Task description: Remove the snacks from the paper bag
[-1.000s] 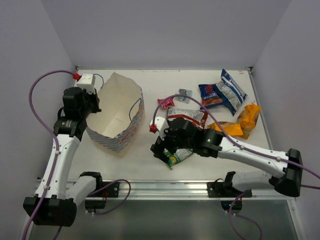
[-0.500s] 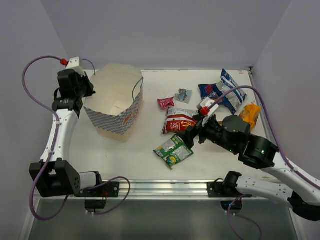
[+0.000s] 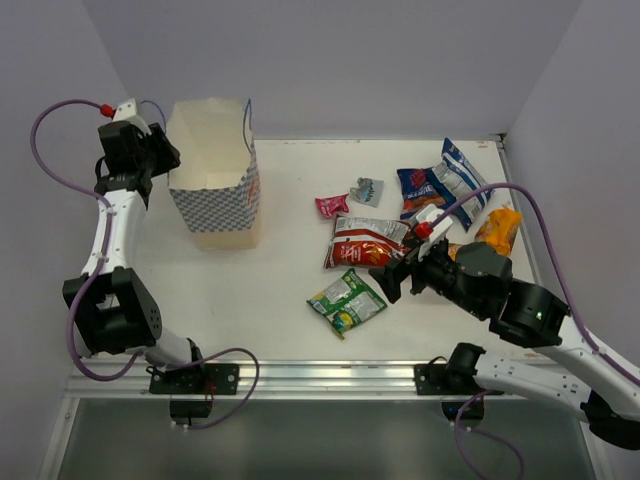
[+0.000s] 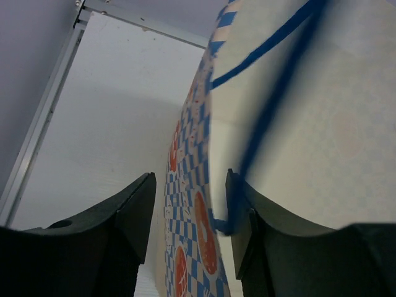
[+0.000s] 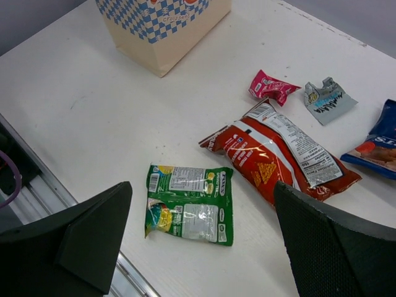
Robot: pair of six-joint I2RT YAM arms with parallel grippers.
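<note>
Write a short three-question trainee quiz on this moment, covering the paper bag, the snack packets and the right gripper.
1. True or false: the boxy white paper bag with the blue checkered band lies tipped on its side.
2. Which snack lies nearest the near edge of the white table? A. green foil packet B. tiny pink foil packet C. blue foil packet
3. In one word, what does the right gripper hold?
Key: 1 false, the bag stands upright. 2 A. 3 nothing; the gripper is open and empty.
</note>
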